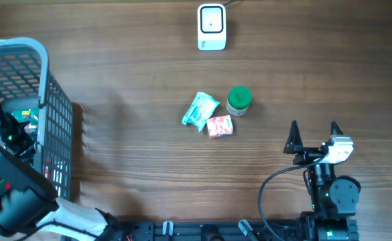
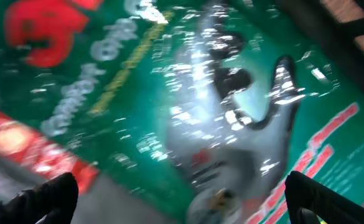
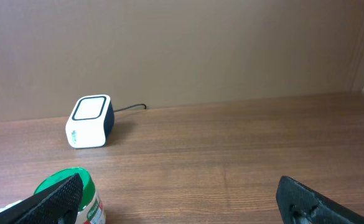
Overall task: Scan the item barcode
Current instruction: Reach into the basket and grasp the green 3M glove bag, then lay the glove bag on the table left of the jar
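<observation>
Green packet, basket at 9 o'clock: likely pickup stage. Left gripper jaws apart over it, next close; right gripper jaws apart, empty.

a grey mesh basket stands at the left edge of the brown wooden table. near the table's middle, well apart from the basket, lie a teal packet, a small orange-pink packet just beside its lower right corner, and an upright green-lidded jar close by. a plain beige wall rises behind the table's far edge.
</observation>
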Tool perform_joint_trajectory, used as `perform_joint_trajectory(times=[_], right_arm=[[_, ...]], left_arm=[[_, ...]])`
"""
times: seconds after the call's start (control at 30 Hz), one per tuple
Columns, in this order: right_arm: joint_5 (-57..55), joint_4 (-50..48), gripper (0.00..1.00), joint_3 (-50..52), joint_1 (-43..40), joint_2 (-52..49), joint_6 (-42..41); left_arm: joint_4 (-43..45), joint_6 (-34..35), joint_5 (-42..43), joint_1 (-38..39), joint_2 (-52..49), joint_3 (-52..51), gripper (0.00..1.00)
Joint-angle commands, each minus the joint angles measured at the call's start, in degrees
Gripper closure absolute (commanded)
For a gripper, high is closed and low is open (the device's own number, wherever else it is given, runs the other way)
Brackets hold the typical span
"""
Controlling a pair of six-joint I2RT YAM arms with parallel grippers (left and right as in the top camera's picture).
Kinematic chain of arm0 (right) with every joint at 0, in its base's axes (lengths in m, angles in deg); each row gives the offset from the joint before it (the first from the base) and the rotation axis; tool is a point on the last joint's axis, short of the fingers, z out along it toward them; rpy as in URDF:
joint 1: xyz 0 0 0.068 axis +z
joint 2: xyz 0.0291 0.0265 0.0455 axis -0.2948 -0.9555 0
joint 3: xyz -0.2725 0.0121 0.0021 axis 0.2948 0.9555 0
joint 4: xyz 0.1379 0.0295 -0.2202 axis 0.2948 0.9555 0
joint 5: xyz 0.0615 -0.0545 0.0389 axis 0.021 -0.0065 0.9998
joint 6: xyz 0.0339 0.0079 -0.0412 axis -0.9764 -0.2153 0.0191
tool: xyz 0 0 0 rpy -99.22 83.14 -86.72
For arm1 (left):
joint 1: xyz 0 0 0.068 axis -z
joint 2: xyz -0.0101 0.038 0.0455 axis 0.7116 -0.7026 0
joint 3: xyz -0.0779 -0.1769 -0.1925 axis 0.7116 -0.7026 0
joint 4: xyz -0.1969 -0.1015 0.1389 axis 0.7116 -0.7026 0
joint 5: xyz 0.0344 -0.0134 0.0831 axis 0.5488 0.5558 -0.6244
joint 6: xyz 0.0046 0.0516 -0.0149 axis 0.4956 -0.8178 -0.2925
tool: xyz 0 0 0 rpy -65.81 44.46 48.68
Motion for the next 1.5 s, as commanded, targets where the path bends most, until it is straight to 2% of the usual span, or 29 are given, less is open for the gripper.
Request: perform_joint_trajectory(times=[0.0, 0.07, 0.17, 0.2, 0.27, 0.33, 0.47, 0.57, 0.67, 0.87, 1.03, 1.23, 1.27, 1.33, 1.4, 1.47], right_arm=[[-0.48, -0.20, 0.00, 0.07, -0.13, 0.37, -0.96], [-0.48, -0.20, 0.00, 0.07, -0.13, 0.37, -0.98], [-0.48, -0.20, 0.00, 0.07, -0.13, 0.37, -0.96], [-0.48, -0.20, 0.00, 0.07, -0.13, 0.37, -0.96], [-0.48, -0.20, 0.00, 0.07, -0.13, 0.37, -0.98], [-0.48, -0.20, 0.00, 0.07, -0.13, 0.37, -0.98], [-0.48, -0.20, 0.00, 0.07, -0.13, 0.37, -0.96], [-0.48, -0.20, 0.00, 0.07, -0.13, 0.37, -0.96], [-0.48, -0.20, 0.00, 0.07, -0.13, 0.37, -0.98], [-0.48, -0.20, 0.00, 0.07, -0.13, 0.37, -0.96], [-0.48, -0.20, 0.00, 0.07, -0.13, 0.37, -0.96], [-0.48, -0.20, 0.00, 0.07, -0.13, 0.37, -0.96], [-0.48, -0.20, 0.00, 0.07, -0.13, 0.37, -0.98], [-0.48, -0.20, 0.00, 0.07, -0.13, 0.37, -0.96], [-0.48, -0.20, 0.00, 0.07, -0.13, 0.37, -0.98], [-0.48, -0.20, 0.00, 0.07, -0.13, 0.37, -0.96]], left_arm=[[4.50, 1.75, -1.88, -0.20, -3.82, -2.08, 0.00], [9.27, 1.75, -1.79, -0.22, -5.92, -5.57, 0.00], [10.40, 1.29, -1.66, -0.22, -8.22, -9.88, 0.89], [9.40, 1.27, -1.77, -0.22, -7.80, -9.88, 0.96], [7.52, 0.11, -3.08, -0.22, -5.35, -9.88, 0.96], [6.95, -4.48, -4.17, -0.22, -0.92, -9.29, 0.96], [5.57, -12.31, -5.75, -0.22, 15.52, -7.02, 0.96], [4.61, -12.48, -6.12, -0.22, 25.81, -7.04, 0.96], [2.16, -12.48, -6.12, -0.22, 28.70, -7.04, 0.96], [0.20, -12.39, -5.88, -0.22, 27.58, -7.08, 0.96], [0.55, -12.81, -0.35, -0.22, 30.75, -6.95, 0.96], [5.62, -17.22, 3.41, -0.22, 48.68, -5.44, 0.96], [5.66, -17.73, 6.95, -0.20, 52.04, -5.44, 0.96], [7.80, -21.31, 20.79, 0.24, 56.89, -5.46, 0.96], [8.02, -22.43, 26.23, 2.58, 57.72, -5.46, 0.96], [8.26, -26.75, 27.34, 8.46, 57.24, -5.46, 0.96]])
